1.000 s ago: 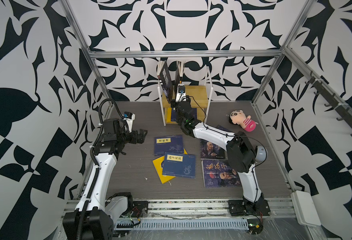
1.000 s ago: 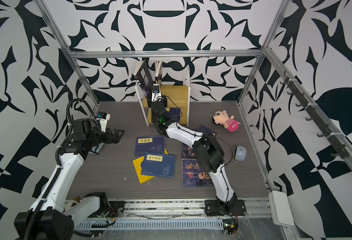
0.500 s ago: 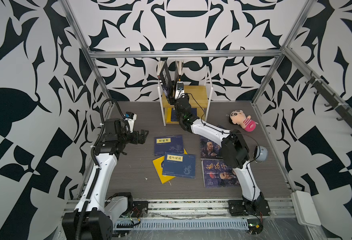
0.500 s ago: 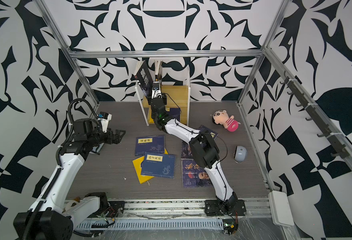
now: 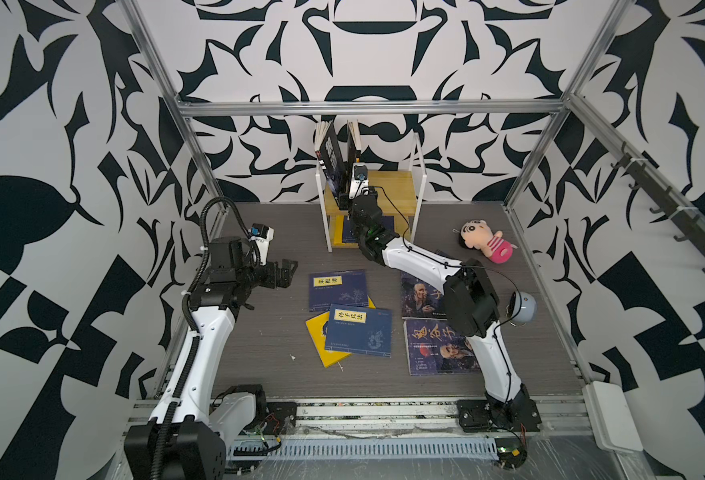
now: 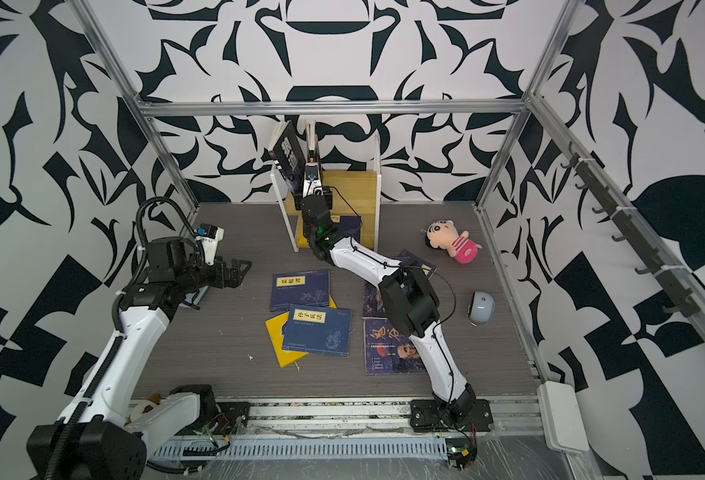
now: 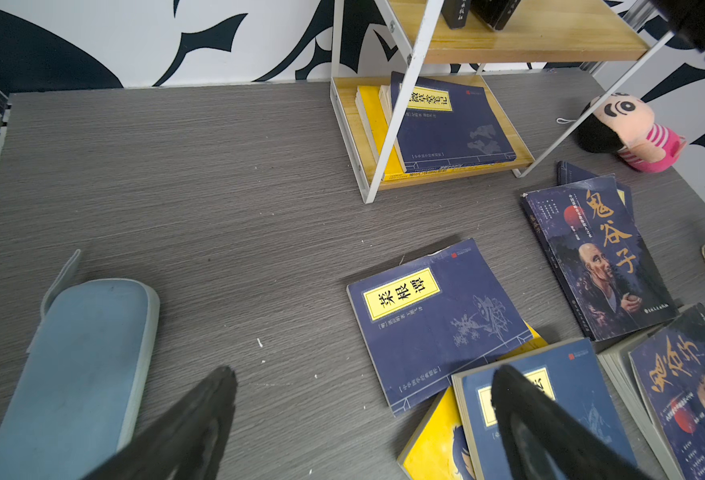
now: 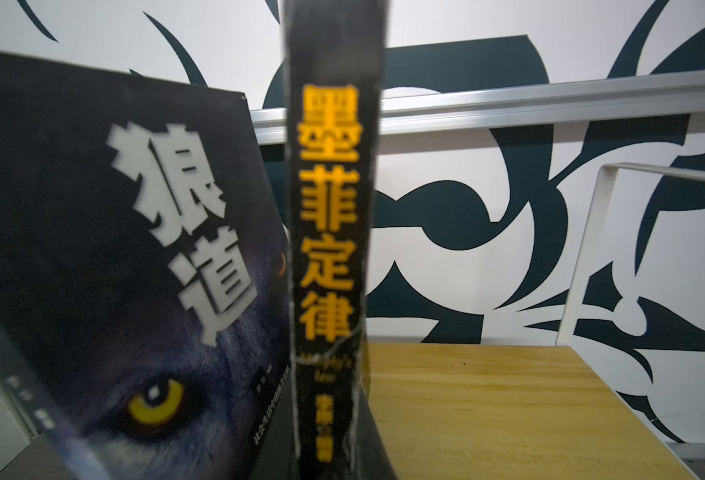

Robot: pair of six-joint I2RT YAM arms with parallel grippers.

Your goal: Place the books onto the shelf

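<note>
The shelf (image 5: 388,189) (image 6: 355,187) stands against the back wall. On its top board my right gripper (image 5: 348,195) (image 8: 328,457) is shut on an upright black book with orange spine lettering (image 8: 334,208) (image 5: 353,143). A black wolf-eye book (image 8: 114,249) (image 5: 329,162) leans beside it. A navy book (image 7: 450,124) lies on the lower board. My left gripper (image 5: 288,272) (image 7: 365,374) hovers open, holding nothing, left of two navy books (image 5: 337,290) (image 5: 359,334), which lie on a yellow one (image 5: 321,340). Two old-man portrait books (image 5: 419,293) (image 5: 438,347) lie under my right arm.
A pink-striped plush doll (image 5: 484,243) lies at the back right of the table. A grey rounded object (image 5: 521,307) sits near the right edge. A light-blue case (image 7: 80,365) lies below my left gripper. Metal frame posts fence the table.
My right gripper has moved slightly at the shelf's top board with the black book in it, and its elbow has shifted slightly left. The left arm has hardly moved.
</note>
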